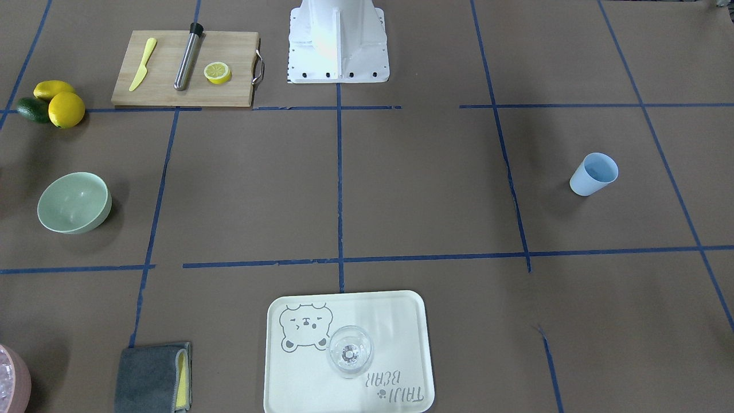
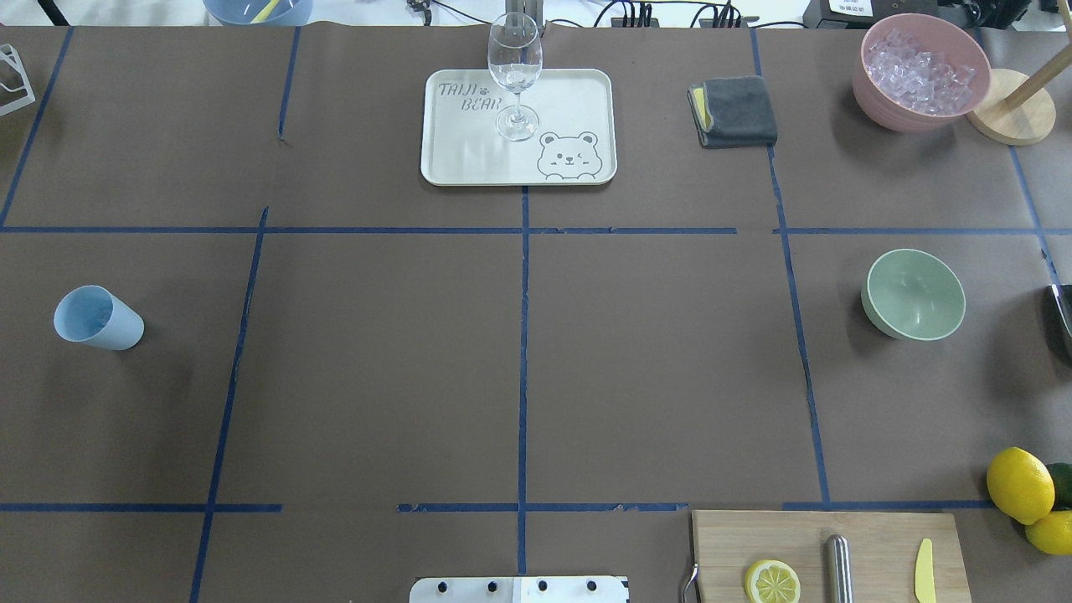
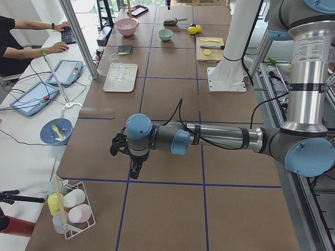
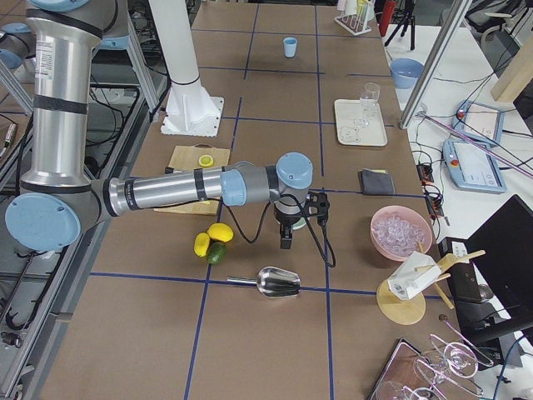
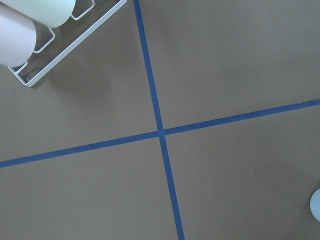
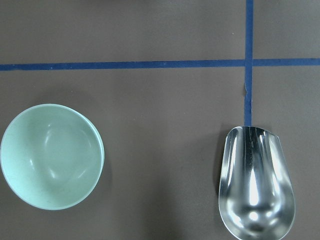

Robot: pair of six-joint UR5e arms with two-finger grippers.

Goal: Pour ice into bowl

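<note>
The ice (image 2: 917,63) is a pile of clear cubes in a pink container (image 2: 871,88) at the table's far right corner, also seen as ice (image 4: 400,229) in the right side view. The pale green bowl (image 2: 914,293) stands upright with nothing in it, and the right wrist view looks straight down on this bowl (image 6: 50,156) and a steel scoop (image 6: 256,187) beside it. My right gripper (image 4: 286,242) hangs above the table near them; it is open. My left gripper (image 3: 135,170) hovers over bare table far to the left; it is open too.
A blue cup (image 2: 96,318) stands at the left. A tray (image 2: 452,167) carries a wine glass (image 2: 514,75). A grey cloth (image 2: 735,110), a cutting board (image 2: 879,536), lemons (image 2: 1019,484) and a cup rack (image 3: 70,209) are around. A person's hands (image 3: 57,48) rest beyond the table.
</note>
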